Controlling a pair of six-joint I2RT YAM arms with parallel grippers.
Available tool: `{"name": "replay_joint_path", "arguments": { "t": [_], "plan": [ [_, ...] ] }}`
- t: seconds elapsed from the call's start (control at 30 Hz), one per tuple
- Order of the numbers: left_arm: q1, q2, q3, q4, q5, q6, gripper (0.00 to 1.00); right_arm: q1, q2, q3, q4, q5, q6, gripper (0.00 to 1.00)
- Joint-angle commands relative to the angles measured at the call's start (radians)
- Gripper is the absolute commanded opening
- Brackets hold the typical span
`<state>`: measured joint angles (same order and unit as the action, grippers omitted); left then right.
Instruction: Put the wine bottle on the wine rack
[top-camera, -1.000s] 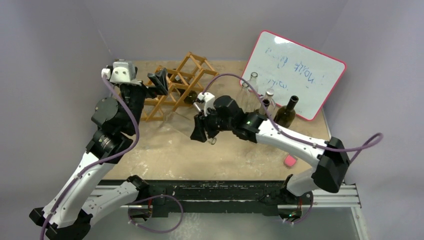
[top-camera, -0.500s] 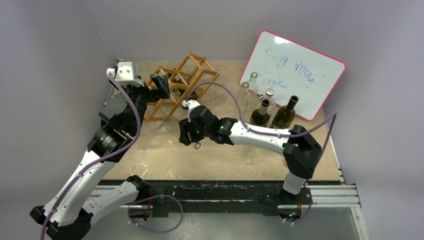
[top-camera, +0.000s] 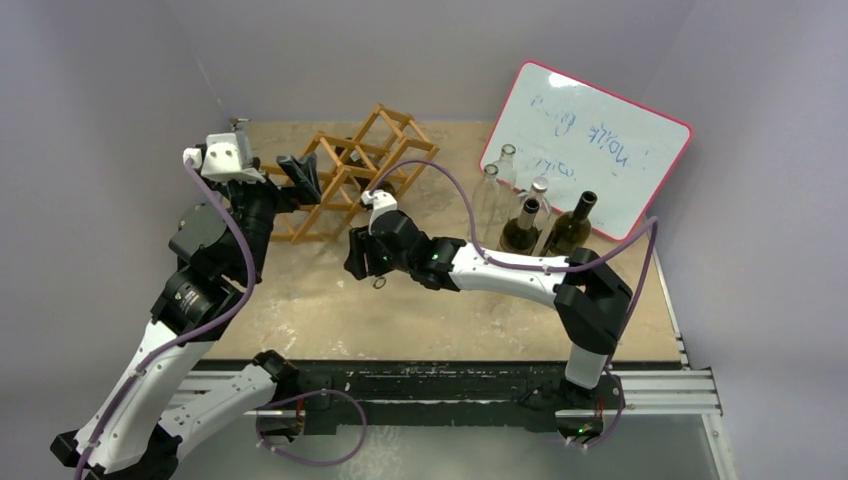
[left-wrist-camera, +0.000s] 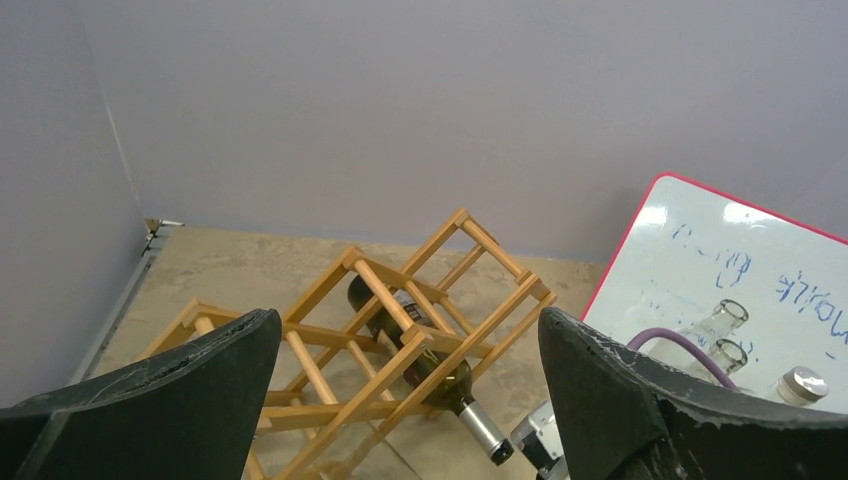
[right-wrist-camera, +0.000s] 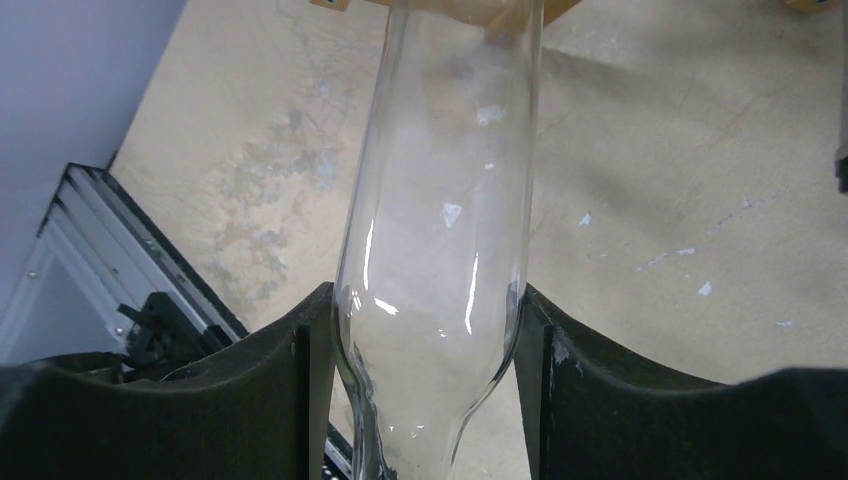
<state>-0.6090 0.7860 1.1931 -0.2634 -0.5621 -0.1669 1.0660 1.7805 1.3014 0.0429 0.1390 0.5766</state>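
Two arms have moved in the past second. The right claw (top-camera: 362, 258), pinching the clear wine bottle (right-wrist-camera: 440, 200) just above its neck, has swung left across the surface (top-camera: 330, 310) to the front of the wine rack (top-camera: 355, 165) (the bottle's base now sits at the lower slats). The left claw (top-camera: 303, 172), spread wide, has drawn back from the rack's left end. A dark bottle (left-wrist-camera: 425, 345) lies in the rack.

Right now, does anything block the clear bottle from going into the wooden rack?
Nothing visible does: the clear bottle, held by the right end effector, reaches the wine rack. One cell holds a dark bottle.
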Motion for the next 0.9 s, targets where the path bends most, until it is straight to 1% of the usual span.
{"name": "replay_joint_path", "arguments": {
  "t": [0.0,0.17,0.43,0.6,0.67,0.87],
  "plan": [
    [0.002,-0.029,0.013,-0.034,0.002,-0.024,1.00,0.004,-0.002,0.058,0.179,0.036,0.026,0.00],
    [0.002,-0.056,-0.005,-0.084,0.058,-0.013,1.00,0.005,0.031,0.035,0.307,0.059,0.022,0.00],
    [0.002,-0.081,-0.039,-0.129,0.016,0.000,1.00,0.009,0.113,0.033,0.543,0.127,-0.040,0.00],
    [0.002,-0.080,-0.050,-0.133,-0.035,0.038,1.00,0.009,0.185,0.085,0.594,0.136,-0.044,0.00],
    [0.002,-0.077,-0.061,-0.127,-0.042,0.052,1.00,0.010,0.213,0.108,0.605,0.105,-0.042,0.00],
    [0.002,-0.068,-0.076,-0.125,-0.050,0.085,1.00,0.007,0.302,0.188,0.633,0.100,-0.075,0.00]
  ]
}}
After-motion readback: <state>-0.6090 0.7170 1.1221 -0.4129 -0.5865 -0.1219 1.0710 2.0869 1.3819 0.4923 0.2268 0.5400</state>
